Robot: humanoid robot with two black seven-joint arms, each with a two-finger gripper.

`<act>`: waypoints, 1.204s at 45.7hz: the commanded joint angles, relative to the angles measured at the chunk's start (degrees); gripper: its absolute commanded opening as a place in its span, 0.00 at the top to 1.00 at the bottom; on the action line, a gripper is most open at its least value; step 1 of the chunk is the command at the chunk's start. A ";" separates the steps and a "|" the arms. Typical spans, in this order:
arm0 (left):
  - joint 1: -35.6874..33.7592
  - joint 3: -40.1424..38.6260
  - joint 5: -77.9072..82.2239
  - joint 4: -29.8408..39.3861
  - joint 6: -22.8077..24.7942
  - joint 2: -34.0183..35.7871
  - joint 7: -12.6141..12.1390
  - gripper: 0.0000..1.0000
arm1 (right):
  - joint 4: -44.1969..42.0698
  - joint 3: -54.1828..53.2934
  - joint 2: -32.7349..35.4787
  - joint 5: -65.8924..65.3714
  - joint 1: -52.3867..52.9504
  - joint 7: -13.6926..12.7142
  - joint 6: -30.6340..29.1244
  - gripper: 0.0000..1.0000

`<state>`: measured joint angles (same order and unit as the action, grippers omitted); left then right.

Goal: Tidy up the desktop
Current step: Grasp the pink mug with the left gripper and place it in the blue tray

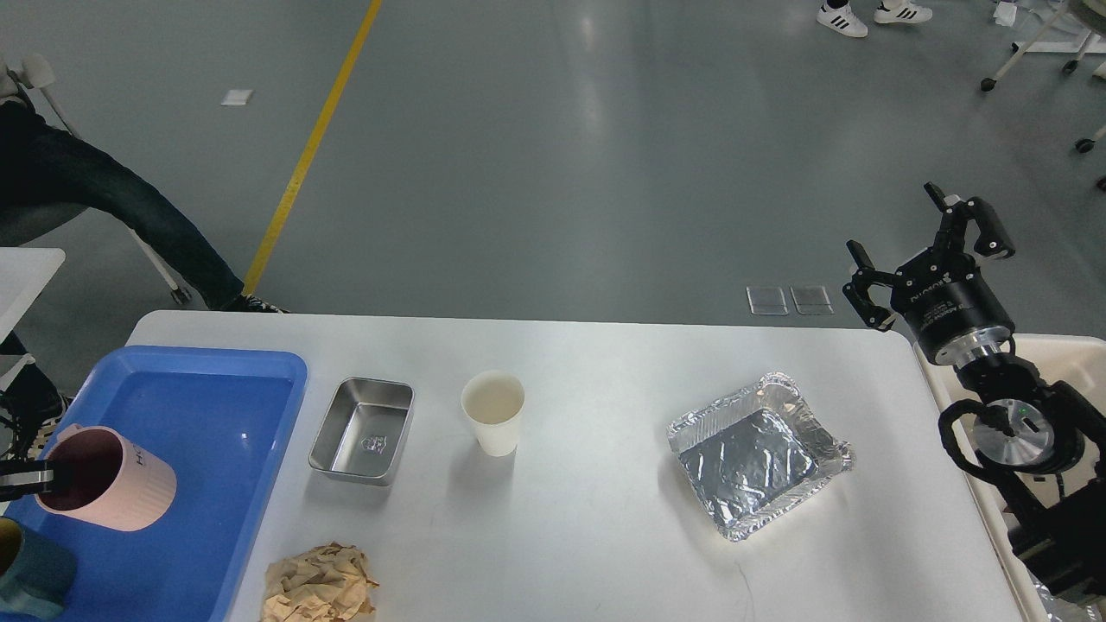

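Observation:
The white desktop (605,536) holds a small steel tray (363,430), a white paper cup (493,413), a foil tray (756,453) and a crumpled brown paper ball (320,583). My left gripper (30,477) shows only at the left edge. It is shut on the rim of a pink mug (112,484) and holds it tilted, low over the blue tray (216,358). My right gripper (929,250) is open and empty, raised past the table's far right corner.
A teal mug (30,574) stands in the blue tray's near left corner, close to the pink mug. A beige bin (1067,347) sits beside the table's right edge under my right arm. A seated person's leg (130,216) is at the far left.

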<state>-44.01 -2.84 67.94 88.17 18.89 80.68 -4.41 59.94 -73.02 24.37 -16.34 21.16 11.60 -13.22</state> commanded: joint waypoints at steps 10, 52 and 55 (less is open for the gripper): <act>6.74 0.91 0.27 -6.96 -4.30 -7.20 -0.07 0.92 | 0.00 -0.01 -0.12 -0.36 -0.16 0.00 0.03 0.00; 8.50 -10.77 -2.72 4.81 -4.83 -4.22 5.81 0.03 | 0.09 -0.01 -0.03 -0.36 -0.16 0.00 0.12 0.00; 8.50 -13.06 -2.63 5.78 -5.18 -3.43 7.13 0.03 | 0.09 -0.01 0.06 -0.36 -0.16 0.00 0.12 0.00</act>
<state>-35.49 -11.83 65.14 91.05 14.42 75.74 -0.02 59.98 -73.04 24.27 -16.70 20.97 11.60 -13.15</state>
